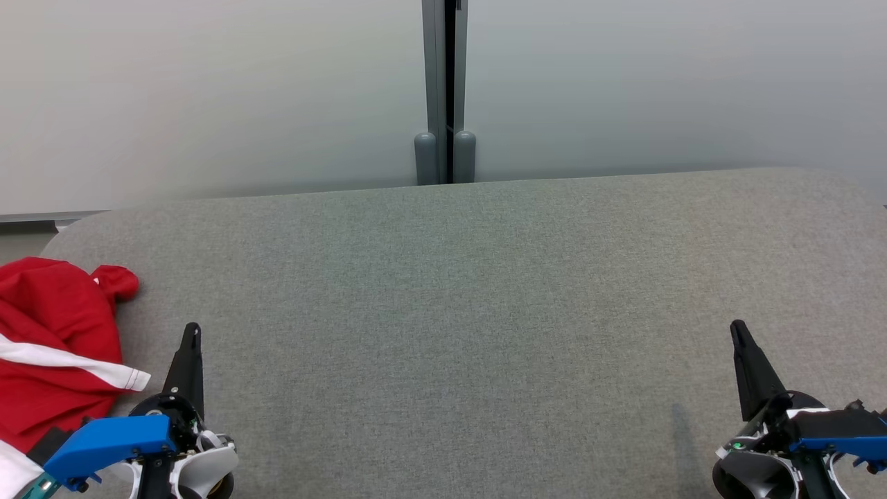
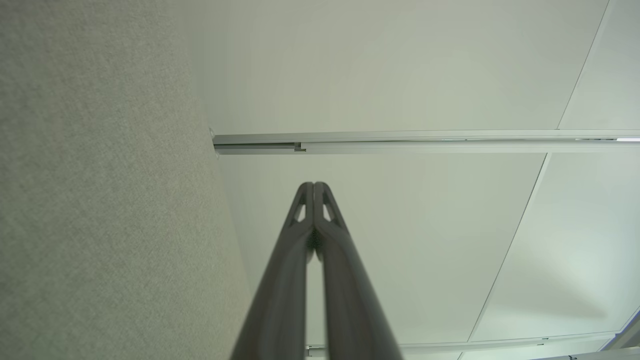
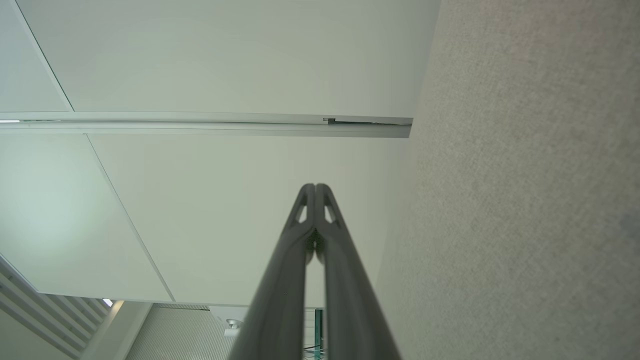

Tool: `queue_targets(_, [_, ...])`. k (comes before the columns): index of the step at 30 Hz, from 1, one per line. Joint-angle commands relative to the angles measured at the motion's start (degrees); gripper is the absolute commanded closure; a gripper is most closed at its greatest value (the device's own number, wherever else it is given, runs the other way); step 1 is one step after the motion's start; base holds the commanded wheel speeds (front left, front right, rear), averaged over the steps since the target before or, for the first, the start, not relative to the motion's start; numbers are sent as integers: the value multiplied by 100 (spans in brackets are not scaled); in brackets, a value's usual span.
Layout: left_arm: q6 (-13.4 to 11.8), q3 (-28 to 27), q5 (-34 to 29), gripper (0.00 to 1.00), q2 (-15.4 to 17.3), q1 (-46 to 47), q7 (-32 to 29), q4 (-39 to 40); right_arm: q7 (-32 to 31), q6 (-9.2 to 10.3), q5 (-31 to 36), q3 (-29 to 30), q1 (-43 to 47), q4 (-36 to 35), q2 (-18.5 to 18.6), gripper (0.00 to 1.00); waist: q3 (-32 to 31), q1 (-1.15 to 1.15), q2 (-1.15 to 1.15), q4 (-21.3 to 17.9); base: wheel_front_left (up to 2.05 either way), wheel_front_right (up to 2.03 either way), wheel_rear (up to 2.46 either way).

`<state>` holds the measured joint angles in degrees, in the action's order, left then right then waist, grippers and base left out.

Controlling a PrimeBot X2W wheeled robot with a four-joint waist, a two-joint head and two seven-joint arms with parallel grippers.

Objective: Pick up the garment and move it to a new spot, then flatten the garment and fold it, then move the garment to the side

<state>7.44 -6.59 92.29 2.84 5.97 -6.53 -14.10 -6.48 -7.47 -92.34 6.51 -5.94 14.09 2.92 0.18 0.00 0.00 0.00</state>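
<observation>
Nearest the camera, the left gripper (image 1: 192,334) rises from the lower left corner of the head view, its two dark fingers pressed together on nothing. The left wrist view shows the same closed tips (image 2: 314,188) pointing at a pale wall panel (image 2: 400,75). The right gripper (image 1: 739,331) stands at the lower right, also pressed together and empty, as the right wrist view confirms (image 3: 315,190).

The garment (image 1: 55,333), red with a white band, lies bunched on the far left end of the grey fabric-covered counter (image 1: 443,291), partly cut off by the picture's edge. It is just beside the left gripper and well apart from the right one.

The heap looks crumpled and not folded, so I judge that the first step, picking the garment up, has not begun. The next move probably falls to the left arm. It would need to spread its fingers, swing left over the heap and come down on a raised fold, then carry the cloth toward the bare middle of the counter.
</observation>
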Motion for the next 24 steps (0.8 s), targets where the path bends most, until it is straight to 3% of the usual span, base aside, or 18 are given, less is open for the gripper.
queue_targets(1, [26,-8,24,100,-5,59,-14,21,-9,-5,-14,2,-71,5,-9,100,0,0,0,0,0,0,0])
queue_targets(15, [26,-8,24,100,-5,60,-14,21,-9,-5,-14,2,-71,5,-9,100,0,0,0,0,0,0,0])
queue_targets(16, [8,17,-18,0,7,38,12,13,1,-3,26,-3,-43,-12,-7,0,0,0,0,0,0,0,0])
queue_targets(24, [-2,122,-29,0,-20,-87,96,-100,129,6,75,-68,103,92,-17,0,5,0,0,-1,0,0,0])
